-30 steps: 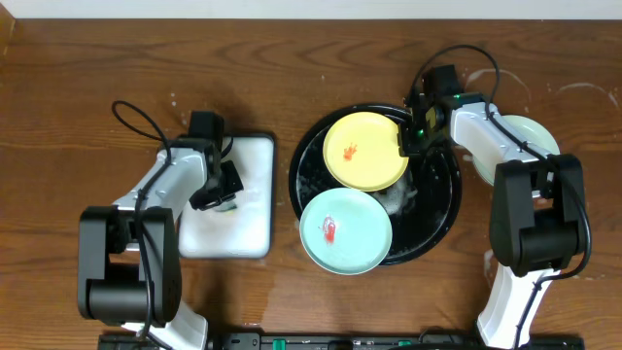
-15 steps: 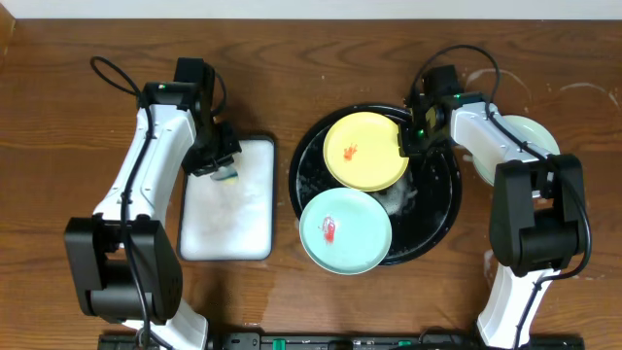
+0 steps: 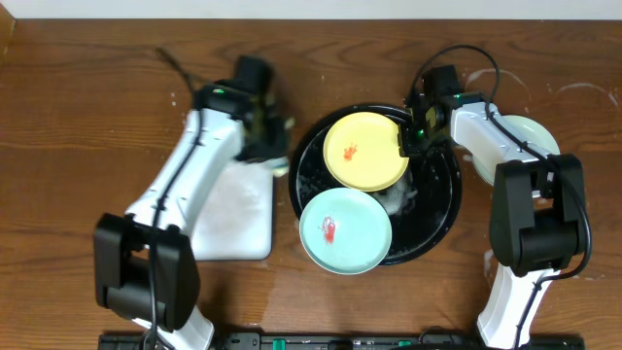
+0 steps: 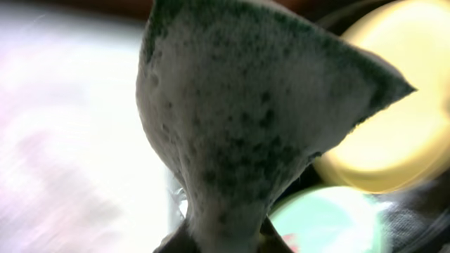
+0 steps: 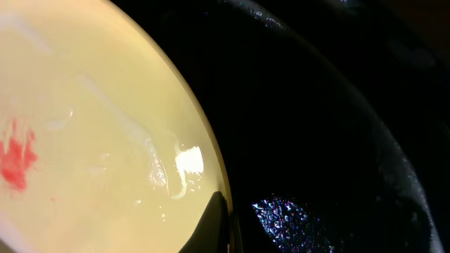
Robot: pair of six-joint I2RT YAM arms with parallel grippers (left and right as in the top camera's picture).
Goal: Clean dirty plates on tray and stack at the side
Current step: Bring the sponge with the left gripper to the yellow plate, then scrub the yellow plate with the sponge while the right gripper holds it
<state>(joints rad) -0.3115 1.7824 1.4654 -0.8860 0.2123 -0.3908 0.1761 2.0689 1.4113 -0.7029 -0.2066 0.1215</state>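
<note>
One pale mint-green round plate (image 3: pixel 530 131) lies right of the round black tray (image 3: pixel 442 209); two red-smeared ones sit inside, unwashed. Left end effector (image 3: pixel 272 131) clutches a foamy sponge (image 4: pixel 239 119); right end effector (image 3: pixel 406 141) pinches the yellow round plate (image 3: pixel 364 151) by its rim

Brown wood-grain table (image 3: pixel 78 97), round black tray (image 3: pixel 434 216), white rectangular tray (image 3: pixel 238 222), pale mint plate (image 3: pixel 537 136) far right.

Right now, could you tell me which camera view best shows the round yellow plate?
The overhead view: the round yellow plate appears whole on the large round black tray. The right wrist view shows only one smeared part; the left wrist view, a blur behind the foamy speckled sponge.
</note>
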